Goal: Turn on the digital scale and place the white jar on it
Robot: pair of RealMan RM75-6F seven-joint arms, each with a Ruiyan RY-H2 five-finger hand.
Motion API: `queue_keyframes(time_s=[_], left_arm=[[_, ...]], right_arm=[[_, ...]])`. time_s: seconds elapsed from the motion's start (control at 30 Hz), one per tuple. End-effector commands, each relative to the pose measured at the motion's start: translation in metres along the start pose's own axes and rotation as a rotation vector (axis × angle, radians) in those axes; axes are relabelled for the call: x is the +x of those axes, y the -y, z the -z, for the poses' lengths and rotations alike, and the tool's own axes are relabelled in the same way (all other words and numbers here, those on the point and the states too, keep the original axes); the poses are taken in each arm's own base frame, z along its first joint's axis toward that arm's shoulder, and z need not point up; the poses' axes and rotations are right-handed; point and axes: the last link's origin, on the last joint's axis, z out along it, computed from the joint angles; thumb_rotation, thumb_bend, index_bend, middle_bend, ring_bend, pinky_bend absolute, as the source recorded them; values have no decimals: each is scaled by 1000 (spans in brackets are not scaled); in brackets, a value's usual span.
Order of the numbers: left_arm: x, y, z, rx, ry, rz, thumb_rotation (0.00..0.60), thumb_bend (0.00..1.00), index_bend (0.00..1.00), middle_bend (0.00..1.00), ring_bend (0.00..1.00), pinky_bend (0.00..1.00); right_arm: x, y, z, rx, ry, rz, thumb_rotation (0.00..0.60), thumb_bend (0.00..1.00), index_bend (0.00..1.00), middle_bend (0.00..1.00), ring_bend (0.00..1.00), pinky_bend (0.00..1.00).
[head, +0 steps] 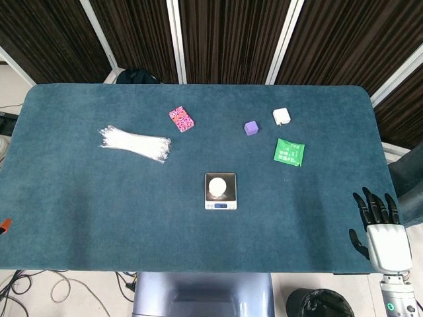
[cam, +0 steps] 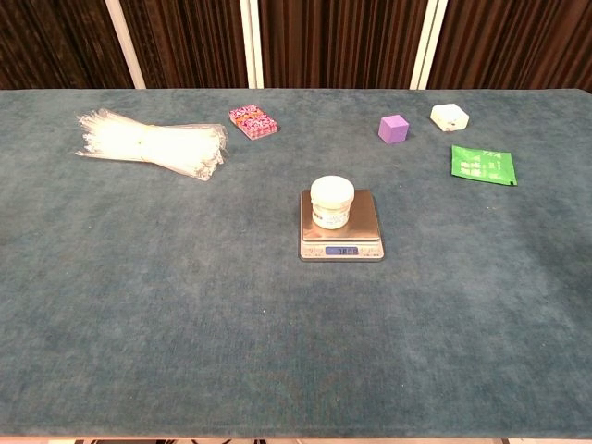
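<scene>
White jar: the white jar (cam: 331, 202) stands upright on the digital scale (cam: 341, 237), towards the platform's left part, near the middle of the counter (cam: 277, 333).
Scale display: lit blue at the scale's front edge; digits too small to read.
Right robot hand: the right robot hand (head: 381, 224) is at the counter's front right corner, fingers spread, holding nothing, well apart from the jar; only the head view shows it.
Left robot hand: only a fingertip shows, at the head view's left edge.
Open room: bare cloth lies all round the scale, widest towards the front edge.
Far side: white cable ties (cam: 153, 141) far left; pink packet (cam: 253, 121), purple cube (cam: 393, 128), small white box (cam: 450, 117) and green sachet (cam: 484, 164) near the far edge and right.
</scene>
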Motion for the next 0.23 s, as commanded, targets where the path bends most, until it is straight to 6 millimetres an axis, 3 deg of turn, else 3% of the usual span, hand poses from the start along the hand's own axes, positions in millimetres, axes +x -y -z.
queue_keyframes(time_s=[0.03,0.23], left_arm=[[1,-1,-1,-5,-5,1,600,118,0,0,0,0],[-1,-2,-1,-15,2,-8,600,118,0,0,0,0]], right_arm=[[-2,0,-1,1,11,3,600,421,78,46,119,0],[1,-2,-3,-15,-7,3,600,421,77,46,119,0]])
